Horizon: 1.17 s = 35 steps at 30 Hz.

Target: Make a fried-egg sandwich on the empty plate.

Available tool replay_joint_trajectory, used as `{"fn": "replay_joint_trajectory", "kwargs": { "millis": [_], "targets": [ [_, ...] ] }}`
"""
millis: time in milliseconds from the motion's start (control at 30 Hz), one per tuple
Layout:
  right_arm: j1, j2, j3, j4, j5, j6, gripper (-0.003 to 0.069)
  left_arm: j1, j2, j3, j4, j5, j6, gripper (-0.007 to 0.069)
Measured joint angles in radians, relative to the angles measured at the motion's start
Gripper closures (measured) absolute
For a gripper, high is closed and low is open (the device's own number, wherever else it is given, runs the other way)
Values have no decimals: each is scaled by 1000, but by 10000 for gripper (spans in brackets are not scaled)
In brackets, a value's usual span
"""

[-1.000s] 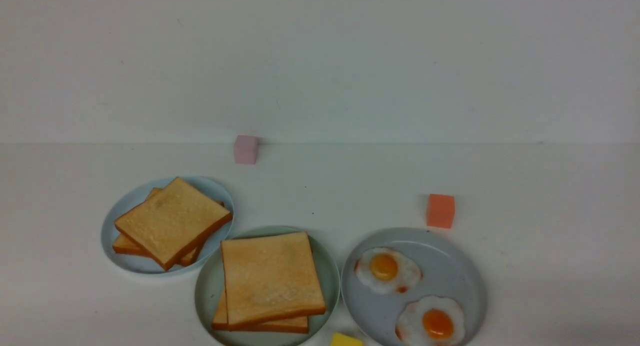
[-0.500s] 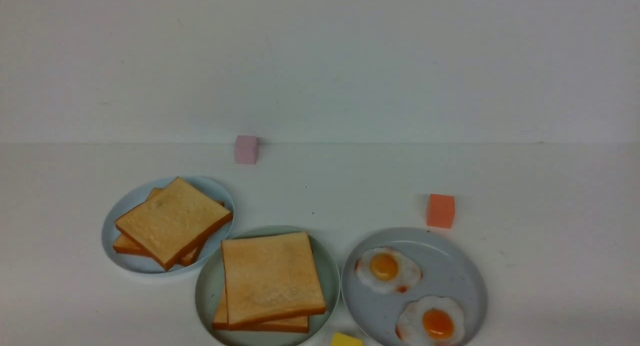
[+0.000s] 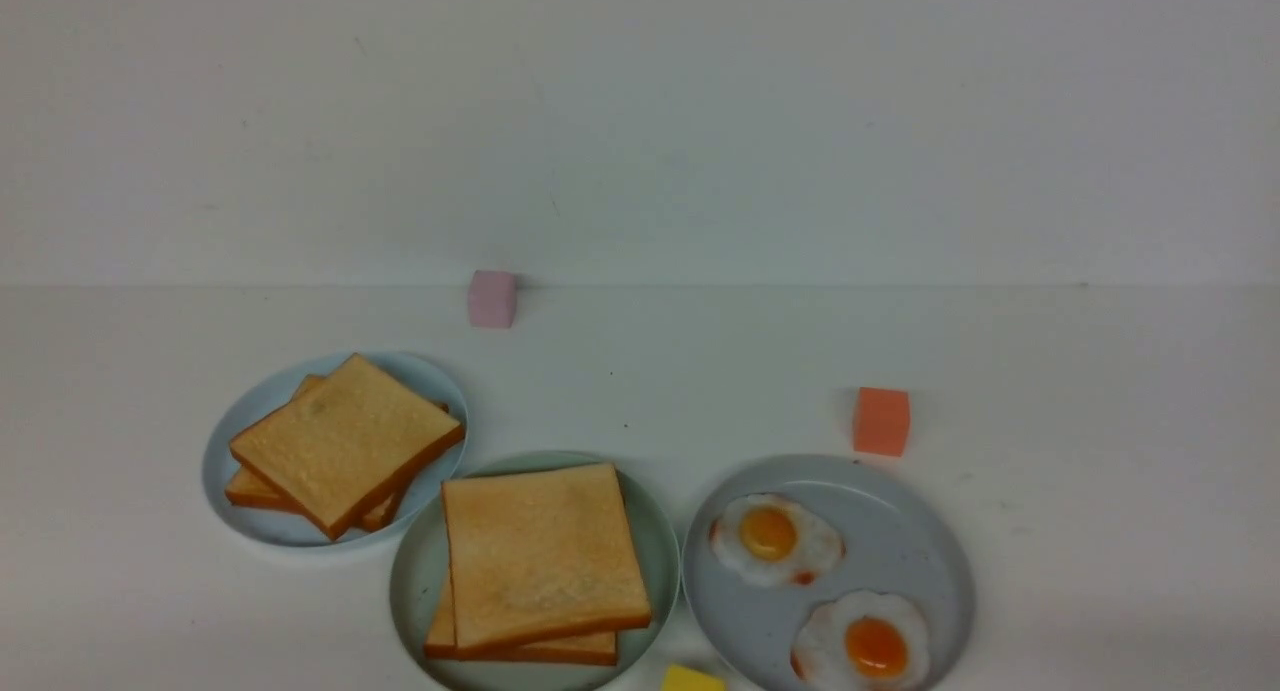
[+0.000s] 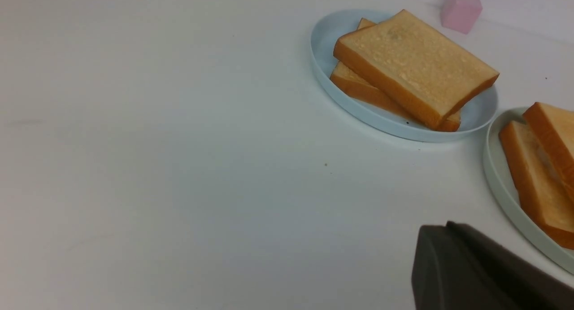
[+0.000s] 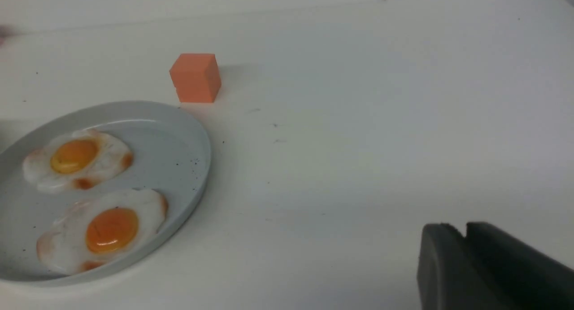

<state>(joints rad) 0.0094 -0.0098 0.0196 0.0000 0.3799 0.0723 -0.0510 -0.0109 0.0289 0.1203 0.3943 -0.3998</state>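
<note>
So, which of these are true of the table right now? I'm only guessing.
1. Two fried eggs lie on the grey plate. True.
2. The orange cube sits on the grey plate. False: it stands on the table, just beyond the plate's far rim.
3. The mint-green plate carries stacked toast. True.
4. The light-blue plate is bare. False: it holds a toast pile.
5. The pink cube is the cube nearest the robot. False: it is the farthest, by the back wall; the yellow cube is nearest.
</note>
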Motion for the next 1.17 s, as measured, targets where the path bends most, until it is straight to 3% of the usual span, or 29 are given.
{"fn": "replay_joint_trajectory", "kwargs": {
  "millis": [1167],
  "targets": [
    [0,0,-1,0,3,0,533,0,0,0,0,0,-1,585]
  ]
}}
